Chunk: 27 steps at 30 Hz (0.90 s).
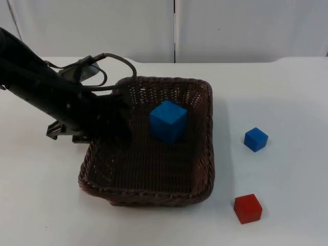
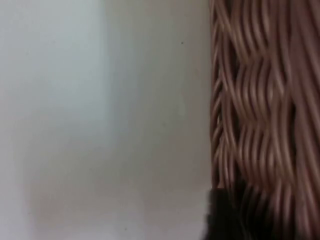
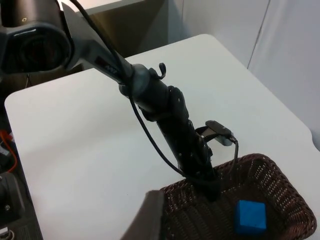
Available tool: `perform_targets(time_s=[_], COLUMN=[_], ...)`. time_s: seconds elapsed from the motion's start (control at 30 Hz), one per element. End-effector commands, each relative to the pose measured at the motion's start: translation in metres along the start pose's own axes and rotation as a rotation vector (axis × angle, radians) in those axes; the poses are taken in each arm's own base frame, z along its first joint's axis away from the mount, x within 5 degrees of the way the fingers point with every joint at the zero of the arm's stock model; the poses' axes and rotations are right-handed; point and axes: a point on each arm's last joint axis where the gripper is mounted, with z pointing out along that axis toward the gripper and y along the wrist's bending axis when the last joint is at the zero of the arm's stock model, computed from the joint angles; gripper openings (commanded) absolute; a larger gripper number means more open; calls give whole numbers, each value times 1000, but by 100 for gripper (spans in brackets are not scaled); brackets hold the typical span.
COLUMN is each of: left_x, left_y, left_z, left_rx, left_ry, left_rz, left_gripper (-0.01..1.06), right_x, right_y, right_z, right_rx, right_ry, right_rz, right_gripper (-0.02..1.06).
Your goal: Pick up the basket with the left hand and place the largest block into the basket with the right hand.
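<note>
Item: large blue block [image 1: 168,121]. Lies inside the basket, toward the far half of its woven floor, tilted a little, touching no wall.

Item: basket [image 1: 197,177]. Brown wicker, square; whether it is clear of the table I cannot tell. The left wrist view shows its weave [image 2: 265,115] pressed close beside the bare white table [image 2: 100,120].

Item: left gripper [image 1: 119,114]. At the basket's left wall. Its fingers are hidden behind the arm and the wicker, so I cannot tell how far they are closed or how firm any hold on the rim is. From the right wrist view the left arm runs down to that same rim [image 3: 212,192].

Item: right arm. Held high and back from the work, looking down on the basket [image 3: 280,175] and the block [image 3: 250,216]; it waits.

Item: small blue block [image 1: 255,139] and red block [image 1: 248,208]. On the table to the right of the basket, well apart from it.

Risk, as judged: if the basket is lifted this way, a one-sided grip on it loaded may let it sag or twist, sliding the block toward a low corner; a slipped rim would then drop the lot.
</note>
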Motion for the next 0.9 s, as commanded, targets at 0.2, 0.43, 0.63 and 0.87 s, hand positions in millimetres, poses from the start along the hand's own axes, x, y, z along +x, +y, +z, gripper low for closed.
perform_targets(time_s=[0.2,0.43,0.63,0.87], left_x=[-3,-3,-11,-22], left_y=[-7,-7,-9,-16], left_z=[-3,-4,-18,-53], left_rx=[24,25,-9,-64], left_ry=[-10,-9,-69,-150], left_rz=[1,3,36,110], left_gripper=[73,73,73,73], right_x=[1,1,1,0], right_y=[0,0,0,0], right_z=[-3,-3,-3,-3], right_rx=[4,4,4,-1], right_ry=[-2,-2,-2,-3], right_rz=[-4,-4,-4,-2], right_gripper=[84,84,84,84])
